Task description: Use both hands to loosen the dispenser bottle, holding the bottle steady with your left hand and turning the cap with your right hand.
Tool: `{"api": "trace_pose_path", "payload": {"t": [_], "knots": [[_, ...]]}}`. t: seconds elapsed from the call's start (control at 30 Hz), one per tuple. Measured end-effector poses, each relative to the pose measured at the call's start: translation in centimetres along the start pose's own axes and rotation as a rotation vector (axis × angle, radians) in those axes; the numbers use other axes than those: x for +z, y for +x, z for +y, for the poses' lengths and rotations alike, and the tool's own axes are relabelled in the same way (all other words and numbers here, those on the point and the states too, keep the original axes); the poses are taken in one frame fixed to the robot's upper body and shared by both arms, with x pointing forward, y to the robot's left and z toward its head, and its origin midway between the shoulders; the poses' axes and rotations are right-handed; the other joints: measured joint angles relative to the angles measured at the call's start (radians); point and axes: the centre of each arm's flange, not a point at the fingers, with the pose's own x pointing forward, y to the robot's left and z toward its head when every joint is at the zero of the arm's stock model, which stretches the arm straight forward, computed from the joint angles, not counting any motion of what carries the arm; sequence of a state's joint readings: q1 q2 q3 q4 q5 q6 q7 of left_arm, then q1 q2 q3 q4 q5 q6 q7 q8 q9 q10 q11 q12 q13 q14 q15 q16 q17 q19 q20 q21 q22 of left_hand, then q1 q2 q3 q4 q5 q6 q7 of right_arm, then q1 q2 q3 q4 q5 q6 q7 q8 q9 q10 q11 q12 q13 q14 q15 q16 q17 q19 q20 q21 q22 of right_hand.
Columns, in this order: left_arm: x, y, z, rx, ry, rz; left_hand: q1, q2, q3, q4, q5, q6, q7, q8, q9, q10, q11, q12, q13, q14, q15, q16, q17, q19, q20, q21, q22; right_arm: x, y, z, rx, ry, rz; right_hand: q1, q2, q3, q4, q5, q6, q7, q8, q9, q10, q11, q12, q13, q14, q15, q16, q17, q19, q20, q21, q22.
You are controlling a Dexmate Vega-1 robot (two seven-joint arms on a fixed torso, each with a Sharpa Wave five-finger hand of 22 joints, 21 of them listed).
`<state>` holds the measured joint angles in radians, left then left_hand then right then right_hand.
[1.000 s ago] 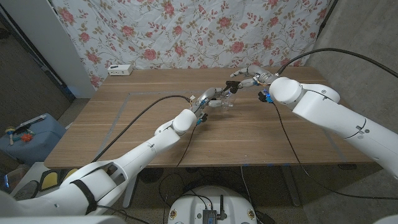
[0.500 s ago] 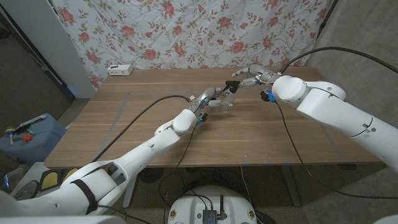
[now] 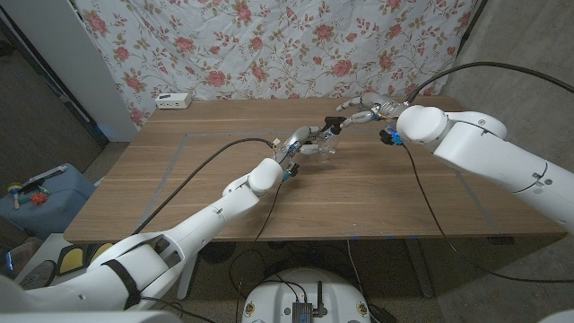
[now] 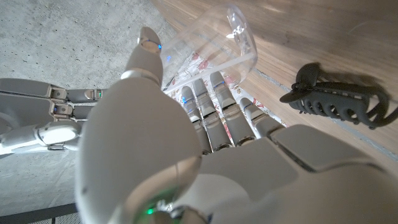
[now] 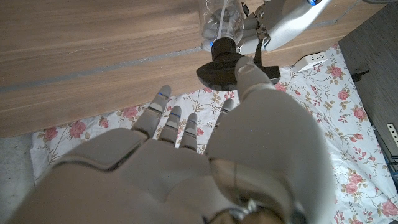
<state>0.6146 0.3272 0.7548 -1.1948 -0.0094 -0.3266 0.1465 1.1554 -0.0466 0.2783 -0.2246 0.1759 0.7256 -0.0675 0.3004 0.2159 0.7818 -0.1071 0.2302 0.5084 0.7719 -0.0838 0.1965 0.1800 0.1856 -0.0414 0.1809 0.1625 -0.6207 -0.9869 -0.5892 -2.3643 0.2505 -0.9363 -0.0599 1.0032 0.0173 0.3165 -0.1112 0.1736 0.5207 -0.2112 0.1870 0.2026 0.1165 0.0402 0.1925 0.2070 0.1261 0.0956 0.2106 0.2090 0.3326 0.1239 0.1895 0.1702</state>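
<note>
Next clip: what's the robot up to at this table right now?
The robot is working on a clear plastic dispenser bottle with a black pump cap, near the far side of the wooden table. Its left hand grips the bottle's body, holding it up off the tabletop. Its right hand is at the cap with fingers spread, the thumb against it; no firm grip shows. A dark hair claw clip lies on the table nearby.

dispenser bottle (image 3: 326,142) mid-table, far side — left robot hand (image 3: 305,139) around it, right robot hand (image 3: 362,109) behind-right
</note>
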Motion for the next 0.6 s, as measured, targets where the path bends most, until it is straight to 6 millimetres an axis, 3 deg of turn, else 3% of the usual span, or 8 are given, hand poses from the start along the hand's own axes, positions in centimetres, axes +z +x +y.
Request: {"api": "trace_pose_path", "payload": {"t": [0.17,0.43,0.6], "knots": [[0.05,0.1,0.05,-0.001,0.001,-0.003,0.0,0.0,0.0,0.0,-0.003,0.0,0.0,0.0,0.001,0.0,0.0,-0.004,0.0,0.0,0.0,0.0,0.0,0.0,0.0,0.0,0.0,0.05,0.25,-0.16,0.026,-0.036,-0.002,-0.047,-0.021,-0.026,0.012,0.004,-0.042,-0.001,-0.006,0.0,-0.01,-0.004,0.0,0.0,-0.014,0.013,-0.004,0.0,-0.014,0.014,0.0,0.0],[0.15,0.31,0.12,-0.006,0.004,-0.005,0.0,0.0,0.0,0.0,-0.005,0.0,0.0,0.003,0.001,0.0,0.0,-0.004,0.0,0.0,0.0,0.0,0.0,0.0,0.0,0.0,0.0,0.36,0.67,-0.41,0.055,-0.103,0.001,-0.077,-0.033,-0.044,0.008,0.012,-0.132,-0.003,-0.013,0.0,-0.004,-0.01,0.004,0.0,-0.034,0.012,-0.011,-0.002,-0.036,0.036,-0.005,-0.003],[0.18,0.44,0.14,-0.01,0.006,-0.006,0.0,0.0,0.0,0.0,-0.003,0.0,0.0,0.003,0.0,0.0,0.0,-0.004,-0.001,0.0,0.0,0.0,0.0,0.0,0.0,0.0,0.0,0.51,0.82,-0.43,0.067,-0.141,0.007,-0.087,-0.042,-0.049,0.005,0.02,-0.146,-0.007,-0.013,0.0,0.016,-0.019,0.012,0.0,-0.039,0.017,-0.011,-0.005,-0.045,0.038,-0.005,-0.003]]}}
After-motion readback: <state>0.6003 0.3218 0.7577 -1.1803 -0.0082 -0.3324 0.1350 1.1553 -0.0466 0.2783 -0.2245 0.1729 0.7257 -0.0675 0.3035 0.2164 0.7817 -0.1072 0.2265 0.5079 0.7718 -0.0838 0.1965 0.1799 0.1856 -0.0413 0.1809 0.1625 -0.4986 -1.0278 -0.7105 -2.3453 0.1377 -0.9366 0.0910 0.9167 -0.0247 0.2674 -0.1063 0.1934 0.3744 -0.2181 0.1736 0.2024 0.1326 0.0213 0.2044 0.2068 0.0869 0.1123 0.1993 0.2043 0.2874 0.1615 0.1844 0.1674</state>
